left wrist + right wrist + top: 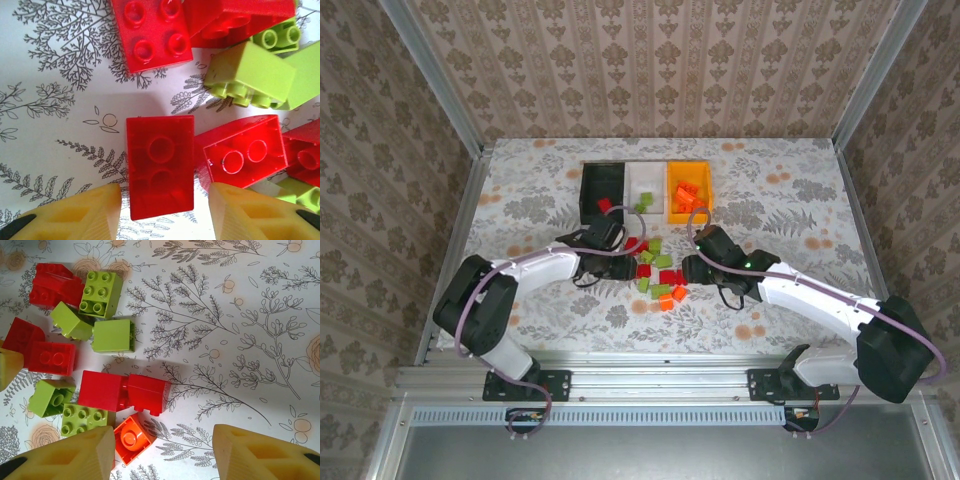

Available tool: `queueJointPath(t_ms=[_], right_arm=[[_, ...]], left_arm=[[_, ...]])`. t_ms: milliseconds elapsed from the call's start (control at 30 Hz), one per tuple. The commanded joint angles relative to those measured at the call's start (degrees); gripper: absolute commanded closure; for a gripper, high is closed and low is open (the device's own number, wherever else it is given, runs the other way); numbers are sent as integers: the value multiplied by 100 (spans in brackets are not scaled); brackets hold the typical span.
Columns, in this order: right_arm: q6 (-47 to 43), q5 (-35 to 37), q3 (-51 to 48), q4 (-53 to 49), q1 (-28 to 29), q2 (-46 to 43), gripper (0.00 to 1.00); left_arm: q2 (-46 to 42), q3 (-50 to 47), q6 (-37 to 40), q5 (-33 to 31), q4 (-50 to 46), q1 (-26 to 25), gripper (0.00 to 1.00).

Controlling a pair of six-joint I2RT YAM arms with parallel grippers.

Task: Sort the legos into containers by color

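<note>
A: Left side first?
B: Left gripper down at the left fringe of the lego pile, mid-table. From the left wrist: fingers apart, straddling a red brick, thin gaps both sides, not clamped. More red and lime green legos crowded just right of it.

A: Bins?
B: Toward the table's far edge, about midway between its left and right edges, joined in a row. Black bin with a lone red lego. White bin with lime green pieces. Orange-yellow bin with several orange pieces.

A: Right side?
B: Right gripper at the pile's right fringe. From the right wrist: fingers wide apart, gripping nothing, bare table between. Orange brick just beside the left finger; touching or not, can't tell. Past it, a red pair pressed together, with lime green bricks and more red toward the left edge of that view.
</note>
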Motion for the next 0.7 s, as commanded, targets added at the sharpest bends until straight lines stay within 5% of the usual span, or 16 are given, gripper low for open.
queueJointPath(t_ms=[0,667], right_arm=[[109,127,166,-77,42,43,45],[74,197,188,-49,49,158,44]], left_arm=[[88,-5,157,35,-146,52,52],[814,706,690,-235,-279,167,61]])
